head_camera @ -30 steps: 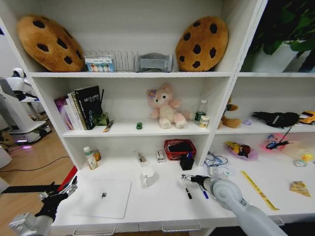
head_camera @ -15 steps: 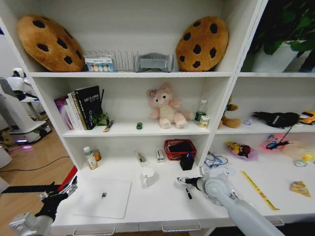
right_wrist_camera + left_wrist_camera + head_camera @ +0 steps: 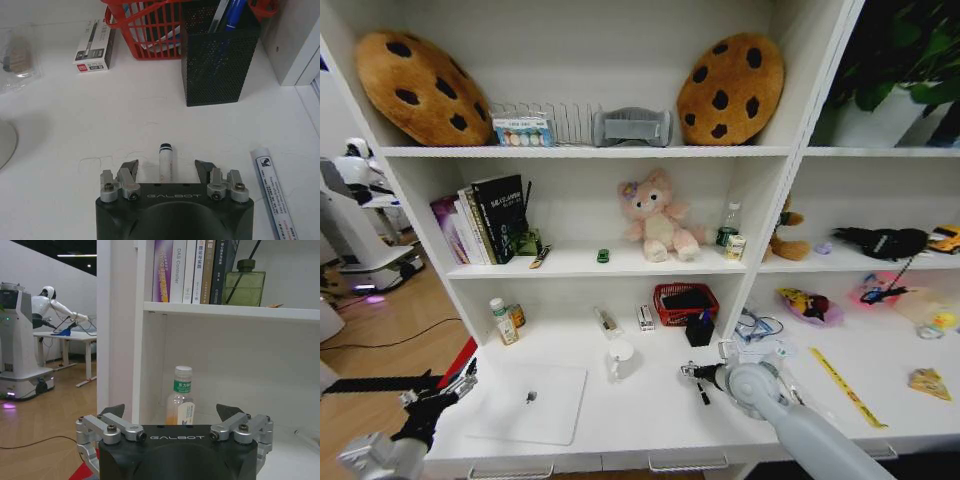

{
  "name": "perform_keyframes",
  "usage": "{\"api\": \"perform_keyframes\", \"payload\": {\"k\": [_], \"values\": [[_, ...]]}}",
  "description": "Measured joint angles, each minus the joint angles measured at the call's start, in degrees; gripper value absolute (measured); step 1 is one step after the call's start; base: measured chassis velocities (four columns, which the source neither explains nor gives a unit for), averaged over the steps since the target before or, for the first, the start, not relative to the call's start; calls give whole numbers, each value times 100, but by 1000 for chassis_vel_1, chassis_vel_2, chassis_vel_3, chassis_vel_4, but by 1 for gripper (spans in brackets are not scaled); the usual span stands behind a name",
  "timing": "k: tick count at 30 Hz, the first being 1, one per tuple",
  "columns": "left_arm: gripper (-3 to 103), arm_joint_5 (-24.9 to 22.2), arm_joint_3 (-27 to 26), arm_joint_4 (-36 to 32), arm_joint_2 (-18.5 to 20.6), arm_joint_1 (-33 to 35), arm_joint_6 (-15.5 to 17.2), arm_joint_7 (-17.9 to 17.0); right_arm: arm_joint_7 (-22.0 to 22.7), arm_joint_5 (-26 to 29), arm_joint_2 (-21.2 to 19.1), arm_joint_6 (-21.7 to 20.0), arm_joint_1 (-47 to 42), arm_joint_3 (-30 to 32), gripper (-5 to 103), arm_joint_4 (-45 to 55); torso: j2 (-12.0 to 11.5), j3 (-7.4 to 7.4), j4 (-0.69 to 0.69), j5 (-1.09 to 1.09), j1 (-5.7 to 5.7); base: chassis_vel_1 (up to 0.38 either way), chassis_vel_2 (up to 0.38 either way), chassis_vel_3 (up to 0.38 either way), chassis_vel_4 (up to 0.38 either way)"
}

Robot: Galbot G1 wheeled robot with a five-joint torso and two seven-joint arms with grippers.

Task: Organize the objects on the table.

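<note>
Hovering low over the table [image 3: 650, 420], the right gripper [image 3: 692, 373] sits above a black pen [image 3: 702, 392]; left gripper [image 3: 445, 390] idles, spread, left of the laptop [image 3: 528, 402]. Wrist cam: marker [image 3: 165, 161] lies between open jaws, pointing straight ahead toward the pen holder [image 3: 220, 55].
</note>
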Motion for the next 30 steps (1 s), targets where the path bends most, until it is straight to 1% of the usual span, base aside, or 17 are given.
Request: {"api": "perform_keyframes", "payload": {"k": [2, 3, 6, 8, 9, 10, 12, 13, 15, 18, 22, 24, 28, 30], "values": [[100, 0, 0, 0, 0, 0, 0, 0, -12, -10, -17, 3, -1, 3, 57, -12, 0, 0, 0, 0, 0, 0, 0, 0, 0], [100, 0, 0, 0, 0, 0, 0, 0, -12, -10, -17, 3, -1, 3, 57, -12, 0, 0, 0, 0, 0, 0, 0, 0, 0], [100, 0, 0, 0, 0, 0, 0, 0, -25, -17, -37, 5, 15, -20, 41, -30, 0, 0, 0, 0, 0, 0, 0, 0, 0], [100, 0, 0, 0, 0, 0, 0, -1, -27, -17, -44, 5, 17, -26, 41, -32, 0, 0, 0, 0, 0, 0, 0, 0, 0], [100, 0, 0, 0, 0, 0, 0, 0, -33, -16, -63, 6, 21, -47, 31, -32, 0, 0, 0, 1, 0, 0, 0, 0, 0], [100, 0, 0, 0, 0, 0, 0, 0, -33, -16, -63, 6, 21, -47, 31, -32, 0, 0, 0, 1, 0, 0, 0, 0, 0], [100, 0, 0, 0, 0, 0, 0, 0, -39, -11, -101, 5, 23, -76, 20, -32, 0, 0, 0, 1, 0, 0, 0, 0, 0], [100, 0, 0, 0, 0, 0, 0, 0, -39, -11, -101, 5, 23, -76, 20, -32, 0, 0, 0, 1, 0, 0, 0, 0, 0], [100, 0, 0, 0, 0, 0, 0, 0, -43, 3, -120, 7, 25, -95, 11, -32, 0, 0, 0, 1, 0, 0, 0, 0, 0], [100, 0, 0, 0, 0, 0, 0, 0, -45, 4, -121, 7, 21, -95, 10, -30, 0, 0, 0, 1, 0, 0, 0, 0, 0], [100, 0, 0, 0, 0, 0, 0, 0, -98, -166, -91, 2, -34, -19, 10, 10, 0, 0, 1, 2, 0, 0, 0, 0, 0], [100, 0, 0, 0, 0, 0, 0, 0, -216, -430, -64, 0, -90, 67, 10, 44, 0, 1, 0, 4, 0, 0, 0, 0, 0], [100, 0, 0, 0, 0, 0, 0, 0, -291, -589, -50, 0, -126, 130, 10, 74, 0, 1, 0, 4, 0, 0, 0, 0, 0], [100, 0, 0, 0, 0, 0, 0, 0, -498, -1034, -6, 63, -250, 354, 10, 191, 0, 0, 0, 1, 0, 0, 0, 0, 0]]}}
